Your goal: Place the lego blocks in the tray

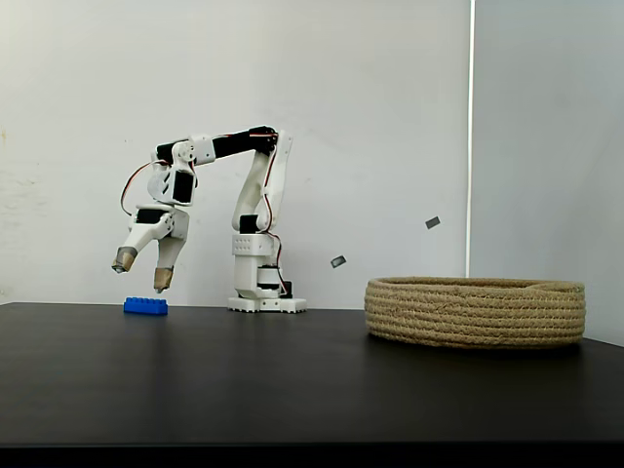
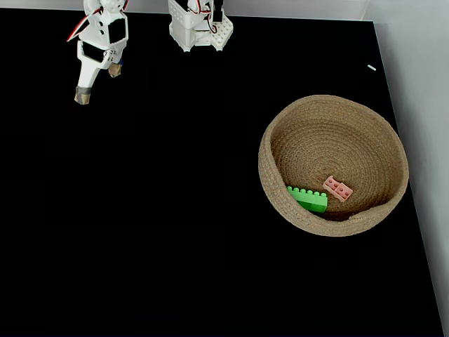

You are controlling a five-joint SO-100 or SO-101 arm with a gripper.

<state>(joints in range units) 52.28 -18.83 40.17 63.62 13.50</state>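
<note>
In a fixed view from the side, the blue lego block (image 1: 144, 306) lies on the black table at the left. My gripper (image 1: 143, 271) hangs open just above it, fingers pointing down with nothing between them. From above, the gripper (image 2: 98, 83) sits at the table's far left corner. The tray (image 1: 475, 312) of coiled tan rope stands at the right, far from the gripper. In the view from above, the tray (image 2: 280, 126) holds a green block (image 2: 307, 199) and a small pink block (image 2: 337, 188) near its front wall.
The arm's white base (image 1: 265, 292) (image 2: 200, 31) stands at the back of the table, to the right of the gripper. A wide stretch of bare black table (image 2: 175, 210) lies between gripper and tray. The table's right edge runs close past the tray.
</note>
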